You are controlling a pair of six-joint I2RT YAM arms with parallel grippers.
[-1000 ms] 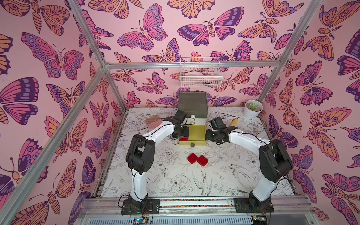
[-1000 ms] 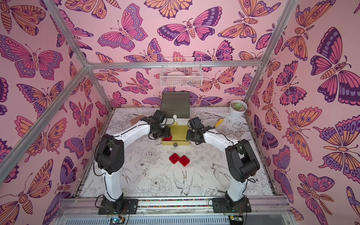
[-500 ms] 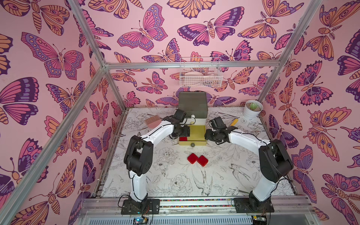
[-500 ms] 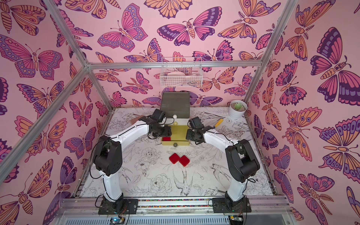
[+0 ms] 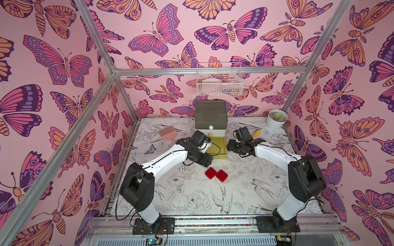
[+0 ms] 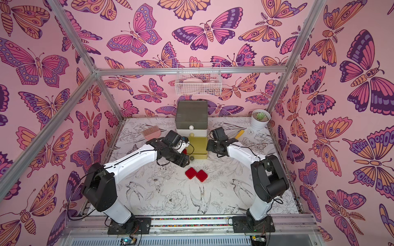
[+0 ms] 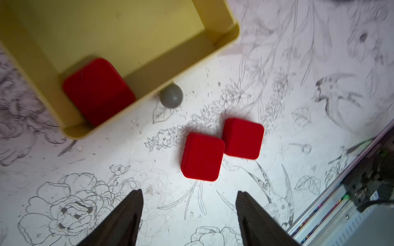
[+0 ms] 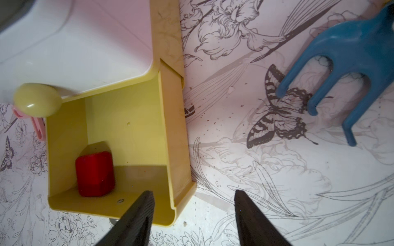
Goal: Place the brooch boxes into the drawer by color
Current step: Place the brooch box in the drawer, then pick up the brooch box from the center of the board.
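On the table (image 5: 191, 200), at about 5 o'clock from the left gripper (image 7: 189, 192) in both top views, the nearer red box (image 7: 201, 156) is seen lying flat. A second red box (image 7: 243, 138) is pressed against it at about 3 o'clock. Both are nearly square, so hardly any long axis is offered. The left jaws are spread wider than the nearer box, and nothing is gripped. The right gripper (image 8: 193, 192), likewise parted and empty, is held by the front corner of the yellow bottom tier (image 8: 168, 132) and is judged the farther arm. That tier of the drawer chest (image 5: 211, 116), at 12 o'clock of the table, is pulled out, and one red box (image 8: 94, 173) is contained in it. The upper tiers are shut and their contents are unseen.
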